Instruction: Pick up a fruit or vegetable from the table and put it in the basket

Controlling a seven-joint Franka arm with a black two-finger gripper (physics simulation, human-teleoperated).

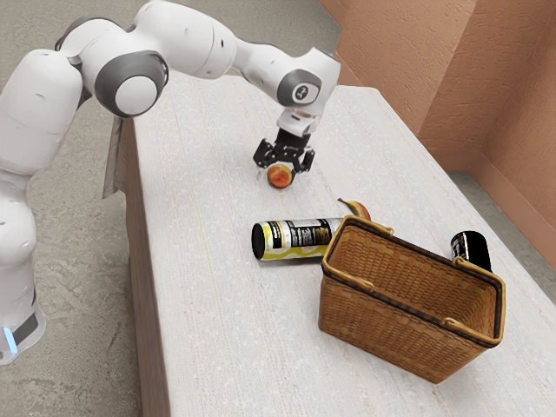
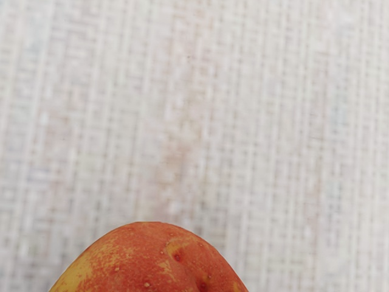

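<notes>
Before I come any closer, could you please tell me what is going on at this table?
My gripper is down at a round red-and-yellow fruit, which is meant for the wicker basket but is not in it yet. I can't tell whether I have a grip on it. A can with a yellow-patterned label lies on its side next to the basket, with another fruit close by and a black can on the basket's far side.

Red-yel. fruit [image 1: 279, 176], upright brn. bskt. [image 1: 391, 326] on tbl. [image 1: 204, 200]
</notes>
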